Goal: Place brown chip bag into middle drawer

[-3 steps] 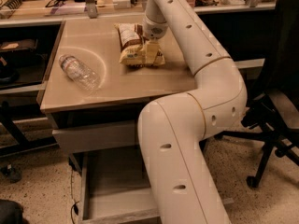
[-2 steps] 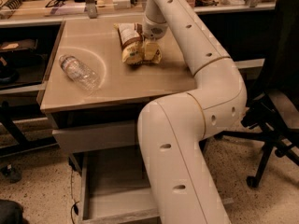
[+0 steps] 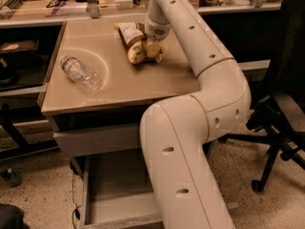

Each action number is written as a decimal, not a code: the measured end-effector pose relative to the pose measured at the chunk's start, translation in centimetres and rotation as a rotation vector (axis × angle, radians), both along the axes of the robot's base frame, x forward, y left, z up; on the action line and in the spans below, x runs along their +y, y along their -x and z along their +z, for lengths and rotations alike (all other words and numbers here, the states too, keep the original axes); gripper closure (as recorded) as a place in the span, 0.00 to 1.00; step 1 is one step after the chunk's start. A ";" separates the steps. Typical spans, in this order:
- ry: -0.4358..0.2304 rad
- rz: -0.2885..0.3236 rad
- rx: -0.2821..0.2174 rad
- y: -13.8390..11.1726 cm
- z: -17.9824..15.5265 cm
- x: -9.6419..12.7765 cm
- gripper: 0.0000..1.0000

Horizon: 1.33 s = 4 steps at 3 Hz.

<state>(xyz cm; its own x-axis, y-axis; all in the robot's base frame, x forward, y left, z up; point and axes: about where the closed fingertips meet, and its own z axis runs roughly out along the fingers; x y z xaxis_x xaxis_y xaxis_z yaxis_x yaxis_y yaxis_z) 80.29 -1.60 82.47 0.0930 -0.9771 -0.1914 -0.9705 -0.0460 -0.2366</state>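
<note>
At the bottom, nearest the camera, the wide shallow grey wood-grain middle drawer [image 3: 114, 187] stood pulled out, its flat floor partly hidden by the robot's thick white arm [image 3: 190, 128]. Above it, on the tan tabletop [image 3: 119, 87], a clear plastic bottle [image 3: 81, 73] lay on its side to the left. Farther back, the crinkly dark brown chip bag [image 3: 129, 35] with a pale yellow end lay on the table, the gripper [image 3: 151, 49] down upon it; it was clamped there.
</note>
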 end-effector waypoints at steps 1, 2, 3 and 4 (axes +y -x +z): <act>0.000 0.000 0.000 0.0 0.3 0.0 1.00; -0.049 -0.018 -0.044 -0.2 2.3 -0.7 1.00; -0.121 -0.021 -0.057 0.3 4.0 -0.7 1.00; -0.187 -0.019 -0.030 3.9 5.7 -1.5 1.00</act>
<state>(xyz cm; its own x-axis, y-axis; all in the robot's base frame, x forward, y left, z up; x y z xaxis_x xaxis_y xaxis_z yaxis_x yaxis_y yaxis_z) 76.39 -3.07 88.16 0.0829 -0.9264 -0.3674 -0.9631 0.0203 -0.2683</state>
